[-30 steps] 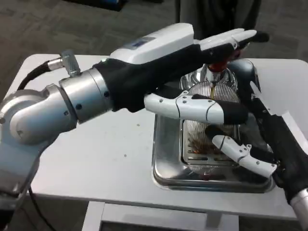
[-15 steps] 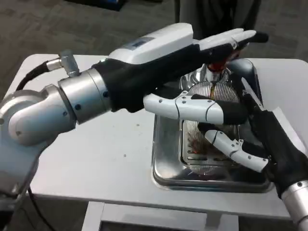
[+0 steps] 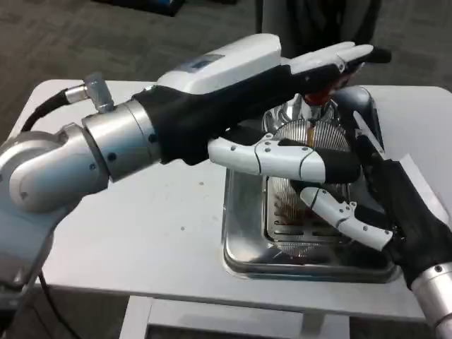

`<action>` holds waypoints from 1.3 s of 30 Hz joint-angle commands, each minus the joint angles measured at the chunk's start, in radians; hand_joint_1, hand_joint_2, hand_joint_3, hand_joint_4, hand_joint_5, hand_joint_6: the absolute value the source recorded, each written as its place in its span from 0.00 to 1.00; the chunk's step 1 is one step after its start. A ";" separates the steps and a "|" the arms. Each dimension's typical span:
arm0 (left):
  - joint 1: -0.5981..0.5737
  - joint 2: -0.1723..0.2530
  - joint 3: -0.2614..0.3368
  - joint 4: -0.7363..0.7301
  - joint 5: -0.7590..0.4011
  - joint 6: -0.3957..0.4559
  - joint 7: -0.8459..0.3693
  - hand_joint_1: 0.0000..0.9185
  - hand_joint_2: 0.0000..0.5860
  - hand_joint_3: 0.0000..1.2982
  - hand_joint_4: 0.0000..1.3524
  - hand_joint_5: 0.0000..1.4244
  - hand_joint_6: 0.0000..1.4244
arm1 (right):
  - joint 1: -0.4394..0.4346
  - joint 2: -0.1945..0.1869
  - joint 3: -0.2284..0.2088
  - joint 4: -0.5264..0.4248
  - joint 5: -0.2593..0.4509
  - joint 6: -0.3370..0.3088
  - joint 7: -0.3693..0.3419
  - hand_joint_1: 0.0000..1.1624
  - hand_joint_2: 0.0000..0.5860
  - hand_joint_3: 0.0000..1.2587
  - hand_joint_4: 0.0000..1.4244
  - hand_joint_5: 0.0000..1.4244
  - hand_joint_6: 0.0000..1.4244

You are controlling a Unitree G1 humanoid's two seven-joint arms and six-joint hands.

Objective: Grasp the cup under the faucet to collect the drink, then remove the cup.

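While under faucet (image 3: 316,95), cup (image 3: 311,185) sits between right hand (image 3: 395,212) fingers (image 3: 346,215).

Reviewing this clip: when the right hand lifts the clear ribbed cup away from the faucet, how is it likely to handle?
The cup looks thin and see-through, so it probably flexes if squeezed. Brown drink streams in from the faucet, so it may slosh. The right hand wraps its side; ribs likely help grip.

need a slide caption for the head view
Left hand at the red faucet, right hand around the ribbed clear cup over the metal tray.
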 commanded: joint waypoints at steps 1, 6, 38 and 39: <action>0.060 0.031 -0.027 0.030 0.035 0.028 -0.054 0.00 0.12 0.05 0.00 0.09 0.09 | 0.000 0.008 0.007 0.006 0.007 -0.018 -0.007 0.47 0.46 0.01 0.01 0.05 0.11; 0.058 0.031 -0.029 0.032 0.037 0.024 -0.052 0.00 0.12 0.05 0.00 0.09 0.09 | -0.002 0.009 0.007 0.006 0.007 -0.017 -0.007 0.47 0.46 0.01 0.01 0.05 0.11; 0.051 -0.001 -0.009 0.034 -0.035 0.079 -0.040 0.00 0.13 0.05 0.00 0.10 0.10 | 0.001 0.008 -0.002 0.006 0.016 -0.021 -0.011 0.47 0.46 0.02 0.01 0.06 0.11; 0.051 -0.006 -0.005 0.033 -0.044 0.085 -0.038 0.00 0.13 0.05 0.00 0.10 0.10 | 0.002 0.007 -0.003 0.005 0.017 -0.021 -0.010 0.47 0.46 0.02 0.01 0.06 0.11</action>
